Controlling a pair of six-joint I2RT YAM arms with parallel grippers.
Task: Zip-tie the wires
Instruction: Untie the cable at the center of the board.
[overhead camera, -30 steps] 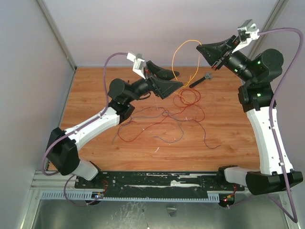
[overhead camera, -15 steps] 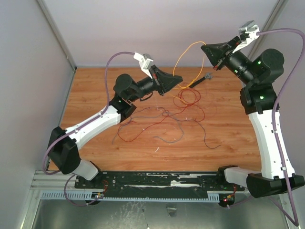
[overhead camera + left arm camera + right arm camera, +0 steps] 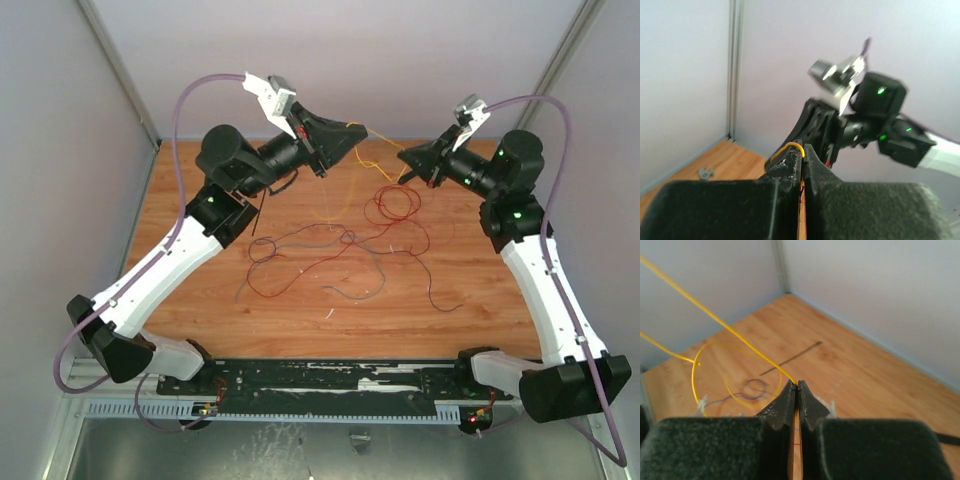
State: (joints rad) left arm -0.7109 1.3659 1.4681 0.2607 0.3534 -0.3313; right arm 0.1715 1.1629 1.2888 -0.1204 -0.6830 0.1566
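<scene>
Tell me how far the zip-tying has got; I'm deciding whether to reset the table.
Nothing is tied yet. In hand: the left gripper and right gripper are both shut on one yellow wire, lifted between them. To do: the red and grey wires sprawl loose on the table, and the zip tie lies unused.

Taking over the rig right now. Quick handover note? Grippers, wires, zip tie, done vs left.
The left gripper is shut on the yellow wire and raised over the back of the table.
The right gripper is shut on the same yellow wire, and the strand runs through the air between the two.
The wires lie loose on the table, unbundled.
The zip tie lies flat on the left part of the table, untouched.
Done: one strand lifted.
Left: gather the wires, fetch the zip tie, loop and cinch it.
</scene>
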